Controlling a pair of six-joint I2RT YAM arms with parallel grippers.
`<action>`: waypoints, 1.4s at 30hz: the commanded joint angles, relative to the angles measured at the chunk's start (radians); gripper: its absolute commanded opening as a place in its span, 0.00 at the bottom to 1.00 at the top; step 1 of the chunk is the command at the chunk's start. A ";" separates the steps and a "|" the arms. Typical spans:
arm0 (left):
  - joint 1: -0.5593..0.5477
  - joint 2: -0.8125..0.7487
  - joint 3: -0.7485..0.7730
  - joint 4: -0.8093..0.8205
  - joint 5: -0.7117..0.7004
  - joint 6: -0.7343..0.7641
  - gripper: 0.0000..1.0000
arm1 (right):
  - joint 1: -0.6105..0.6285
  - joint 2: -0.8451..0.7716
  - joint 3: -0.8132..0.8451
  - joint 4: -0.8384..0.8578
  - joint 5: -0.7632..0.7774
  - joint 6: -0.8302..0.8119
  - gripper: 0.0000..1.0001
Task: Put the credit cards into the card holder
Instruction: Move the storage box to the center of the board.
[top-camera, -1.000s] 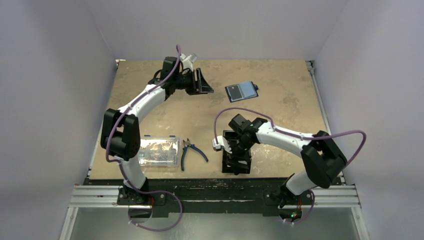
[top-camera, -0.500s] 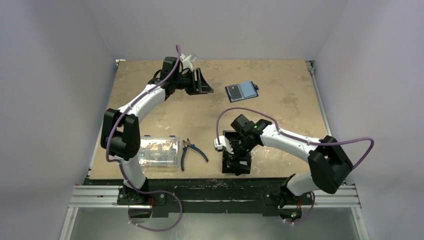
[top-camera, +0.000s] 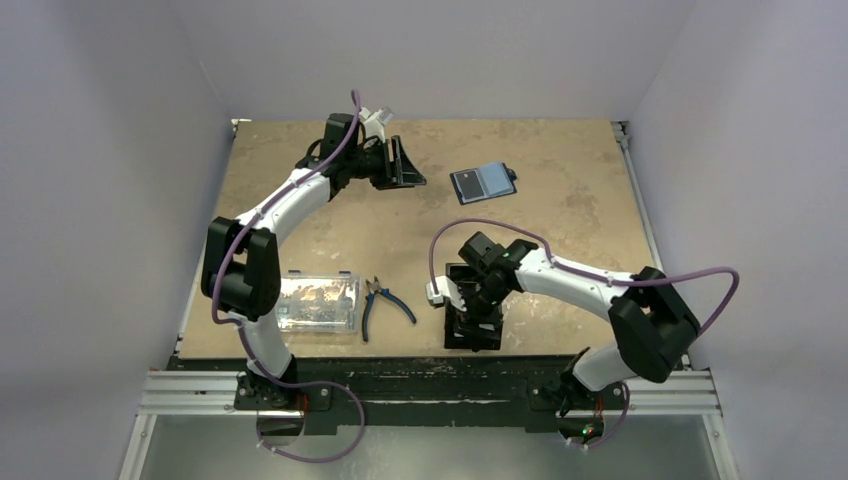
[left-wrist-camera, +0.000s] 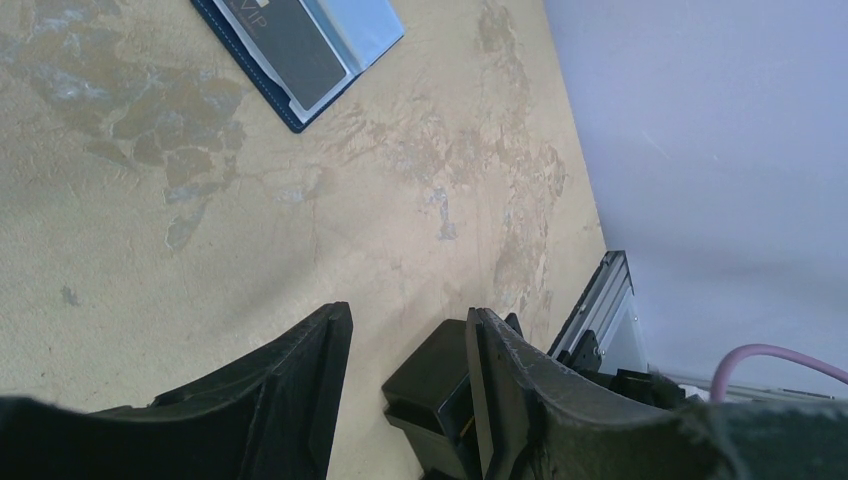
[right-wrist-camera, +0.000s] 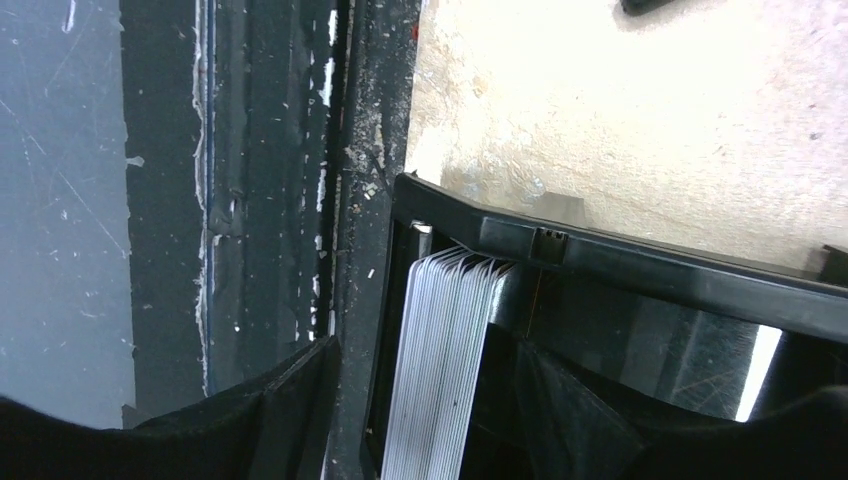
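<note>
The thin pale plastic credit cards (right-wrist-camera: 440, 370) stand on edge as a tight stack at one end of an open-topped black rectangular tray (right-wrist-camera: 640, 265). The tray sits at the near edge of the tan, mottled counter (top-camera: 580, 215), in front of the right arm's base. The right hand (right-wrist-camera: 430, 400) reaches down into this tray with its fingers spread wide, one on each side of the stack. A narrow gap shows on both sides, so it grips nothing.

The small navy blue folding card holder (top-camera: 483, 182) lies opened flat far back on the counter, well apart from the tray. One inner face is dark grey and the other pale blue. The left wrist view shows it in the upper left corner (left-wrist-camera: 300, 45).

The left hand (top-camera: 400, 165) hovers over the far part of the counter to the left of the holder, its fingers parted and empty.

Near the left arm's base lie a clear plastic box (top-camera: 318, 303) and, just beside it, blue-handled pliers (top-camera: 385, 300).
</note>
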 joint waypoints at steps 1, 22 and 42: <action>0.007 0.003 0.004 0.040 0.019 0.011 0.50 | 0.008 -0.083 -0.006 -0.020 -0.044 -0.030 0.69; 0.007 0.007 0.004 0.040 0.018 0.014 0.49 | 0.008 -0.103 -0.009 -0.032 -0.071 -0.042 0.23; 0.007 0.007 0.005 0.037 0.014 0.014 0.49 | 0.008 -0.136 -0.039 0.111 0.070 0.137 0.20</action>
